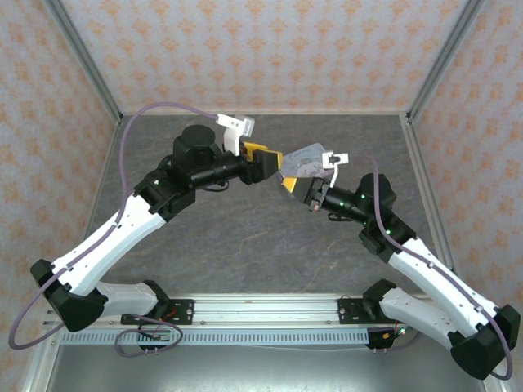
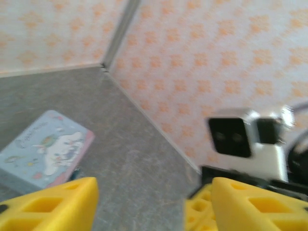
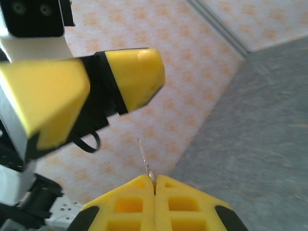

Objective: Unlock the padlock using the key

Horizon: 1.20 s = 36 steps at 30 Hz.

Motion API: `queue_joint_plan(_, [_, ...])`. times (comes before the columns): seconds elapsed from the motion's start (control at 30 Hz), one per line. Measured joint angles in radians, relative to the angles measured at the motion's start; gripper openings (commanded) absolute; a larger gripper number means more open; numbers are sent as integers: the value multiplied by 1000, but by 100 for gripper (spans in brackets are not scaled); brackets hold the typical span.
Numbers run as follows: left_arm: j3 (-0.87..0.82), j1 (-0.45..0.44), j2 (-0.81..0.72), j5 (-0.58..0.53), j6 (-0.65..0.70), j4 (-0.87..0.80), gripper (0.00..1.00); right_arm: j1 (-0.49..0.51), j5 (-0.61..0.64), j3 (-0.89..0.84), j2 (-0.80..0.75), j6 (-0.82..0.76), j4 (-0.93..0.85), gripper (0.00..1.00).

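Tin, pale blue with a cartoon dog, lies lid-shut on the grey tabletop toward its far edge, its contents hidden. Cream walls with an orange pattern enclose it. The left hand gapes, holding nothing. The right hand pinches the thin key above the far middle.

One tin box, one key

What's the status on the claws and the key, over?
Left claw open, empty. Right claw shut on the key, blade sticking out. Left claw close to the key tip; tin box flat on the table.
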Motion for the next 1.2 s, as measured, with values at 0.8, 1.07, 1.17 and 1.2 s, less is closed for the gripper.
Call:
queue_joint_plan(0.8, [63,64,757,-39,-377,57,81,0,394,-44,-217,-97,-364,0])
queue_joint_plan(1.07, [118,53,807,-42,-419,88,80,0,401,-46,-217,-97,-367,0])
queue_joint_plan(1.17, [122,53,807,-45,-418,89,81,0,402,-47,-217,-97,-367,0])
queue_joint_plan(1.2, [122,53,807,-47,-418,89,80,0,402,-47,-217,-97,-367,0])
